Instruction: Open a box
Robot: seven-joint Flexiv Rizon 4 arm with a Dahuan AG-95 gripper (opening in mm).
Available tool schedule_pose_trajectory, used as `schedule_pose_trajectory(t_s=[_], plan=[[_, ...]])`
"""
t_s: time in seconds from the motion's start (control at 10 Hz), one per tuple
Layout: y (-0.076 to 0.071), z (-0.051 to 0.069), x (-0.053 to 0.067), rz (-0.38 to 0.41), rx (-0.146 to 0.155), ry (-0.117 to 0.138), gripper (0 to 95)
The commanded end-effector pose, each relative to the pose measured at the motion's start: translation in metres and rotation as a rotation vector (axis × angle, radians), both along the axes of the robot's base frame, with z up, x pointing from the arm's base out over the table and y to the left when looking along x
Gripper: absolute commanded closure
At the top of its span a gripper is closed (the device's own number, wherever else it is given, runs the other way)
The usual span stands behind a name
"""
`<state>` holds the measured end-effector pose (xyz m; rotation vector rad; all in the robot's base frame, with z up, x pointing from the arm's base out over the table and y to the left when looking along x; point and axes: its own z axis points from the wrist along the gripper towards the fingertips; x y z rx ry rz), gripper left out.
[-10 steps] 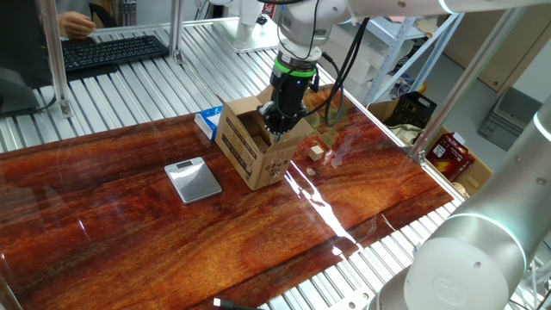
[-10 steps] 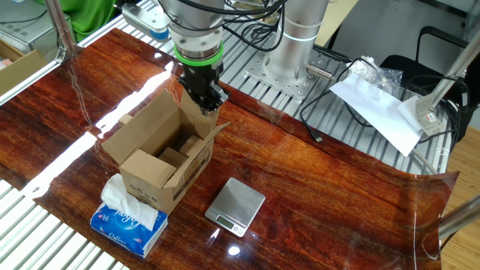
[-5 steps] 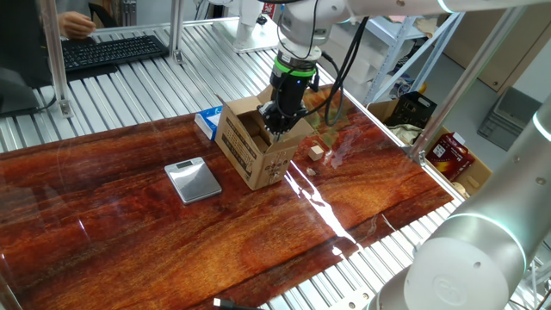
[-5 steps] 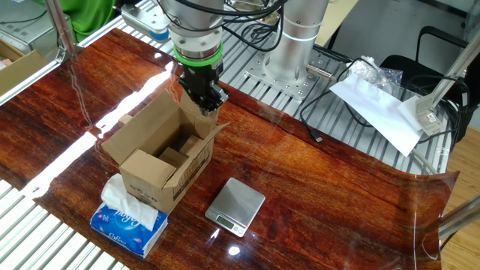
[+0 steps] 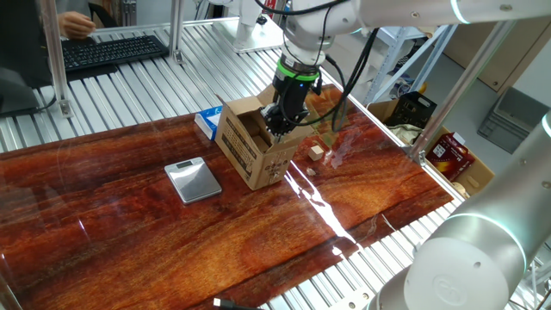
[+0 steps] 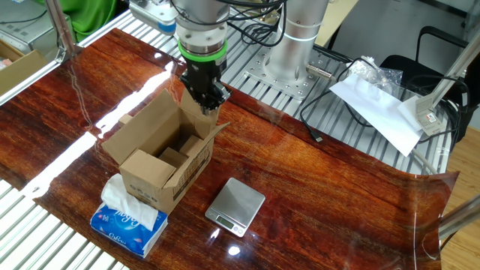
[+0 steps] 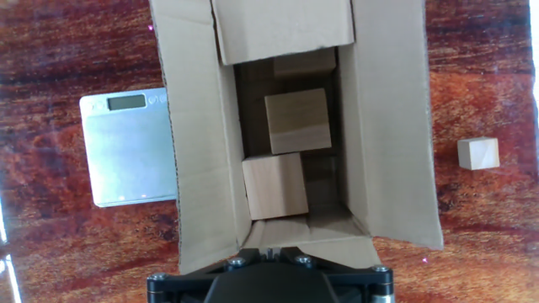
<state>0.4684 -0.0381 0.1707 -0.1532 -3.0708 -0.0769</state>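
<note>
Jaws: state not readable. Hand view shows only the black gripper (image 7: 271, 268) base at the bottom edge, sitting at the near short flap of the small brown corrugated cardboard box (image 7: 295, 126); the fingertips are hidden. In both fixed views the gripper (image 6: 207, 98) tip is at that flap's edge, looks like contact or a pinch on it, but I can't confirm either.

Box sits mid-table on the dark red wood-grain table (image 5: 362, 215), tilted askew in one fixed view. Three top flaps are folded outward and the interior is exposed, but the flap at the gripper still stands upright, so by my read the opening is not finished. Three pale wooden cubes (image 7: 296, 120) lie inside.

Handling, as judgement: light carton, thin corrugated walls, stiff along the flutes but creasing easily at the flap hinges. Glossy table, so the box will likely slide or tip if a flap is pushed sideways. Best hold is a flap's free edge near its middle, pulling outward and down about the hinge.

Arm comes down steeply from above, wrist with green ring (image 5: 295, 75) near vertical over the box's far right end.

Around it: flat silver square scale (image 5: 193, 179) left of the box, blue-and-white tissue packet (image 6: 129, 216) touching its other end, loose small wooden cube (image 5: 317, 151) on the table to the right.
</note>
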Motion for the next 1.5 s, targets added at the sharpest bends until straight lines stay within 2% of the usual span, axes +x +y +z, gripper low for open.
schedule_pose_trajectory(t_s=[0.1, 0.6, 1.2, 1.5], plan=[[0.001, 0.003, -0.005, -0.005, -0.005, 0.007, 95.0], [0.000, -0.001, -0.019, 0.001, -0.011, 0.003, 95.0], [0.000, -0.013, -0.031, -0.008, -0.008, -0.024, 95.0], [0.002, -0.022, -0.031, -0.013, -0.008, -0.045, 95.0]])
